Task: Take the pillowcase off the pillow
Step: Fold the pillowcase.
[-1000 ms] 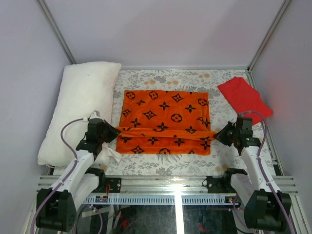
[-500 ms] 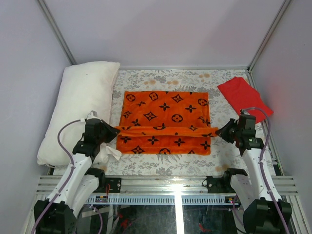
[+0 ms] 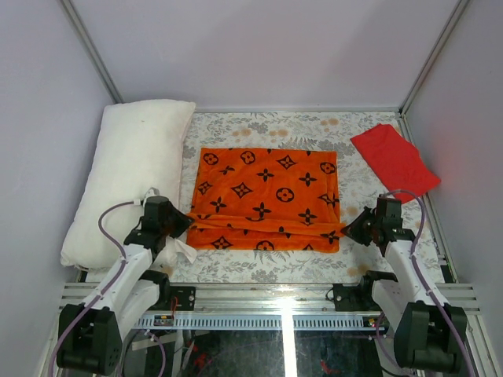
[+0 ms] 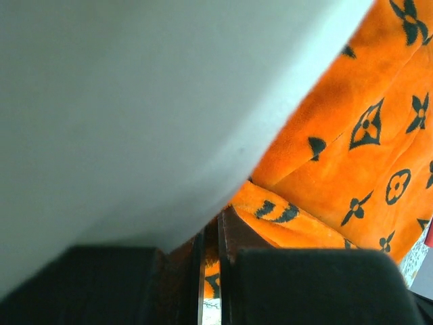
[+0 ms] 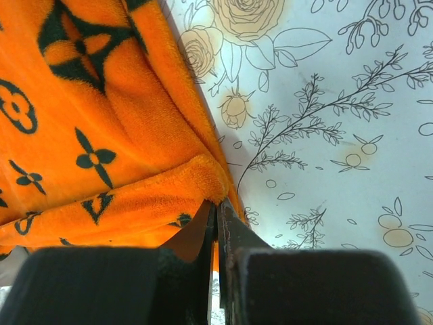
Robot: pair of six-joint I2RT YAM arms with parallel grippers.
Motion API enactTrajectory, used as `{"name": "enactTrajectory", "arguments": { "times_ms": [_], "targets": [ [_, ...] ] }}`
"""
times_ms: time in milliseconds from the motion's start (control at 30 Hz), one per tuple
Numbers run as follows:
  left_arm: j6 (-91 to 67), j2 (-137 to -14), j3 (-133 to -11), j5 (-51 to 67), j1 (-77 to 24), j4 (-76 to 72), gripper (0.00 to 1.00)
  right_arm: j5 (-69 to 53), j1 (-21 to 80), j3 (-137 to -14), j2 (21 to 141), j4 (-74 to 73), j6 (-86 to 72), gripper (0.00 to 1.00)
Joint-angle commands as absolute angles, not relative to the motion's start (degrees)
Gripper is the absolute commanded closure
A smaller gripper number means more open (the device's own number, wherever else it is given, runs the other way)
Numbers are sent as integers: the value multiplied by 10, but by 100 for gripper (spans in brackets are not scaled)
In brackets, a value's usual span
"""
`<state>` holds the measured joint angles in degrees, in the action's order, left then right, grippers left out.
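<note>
Your left pincer [image 3: 186, 223] and right pincer [image 3: 346, 228] each clamp a lower corner of the orange pillowcase [image 3: 266, 195], mid-frame beside the white pillow [image 3: 130, 177] at left; it seems light, limp and plush, so corners grip best.

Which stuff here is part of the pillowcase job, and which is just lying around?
Job: pillowcase; pillow; left gripper and right gripper, each shut on a pillowcase edge.
Lying about: red cloth; floral table covering; crumpled white scrap.
</note>
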<state>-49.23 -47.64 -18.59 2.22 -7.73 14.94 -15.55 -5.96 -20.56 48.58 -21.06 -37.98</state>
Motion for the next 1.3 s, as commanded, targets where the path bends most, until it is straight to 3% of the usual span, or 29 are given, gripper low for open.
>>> {"name": "enactTrajectory", "arguments": {
  "times_ms": [0, 567, 1267],
  "targets": [
    [-505, -498, -167, -51, -69, 163, 100, -108, -69, -208, 524, -182, -378, 100],
    [-494, -606, -170, -55, -69, 109, 100, -47, -69, -259, 657, -196, -396, 100],
    [-501, -853, -338, -119, -91, 127, 100, 25, -69, -412, 832, -214, -417, 100]
  ]
}}
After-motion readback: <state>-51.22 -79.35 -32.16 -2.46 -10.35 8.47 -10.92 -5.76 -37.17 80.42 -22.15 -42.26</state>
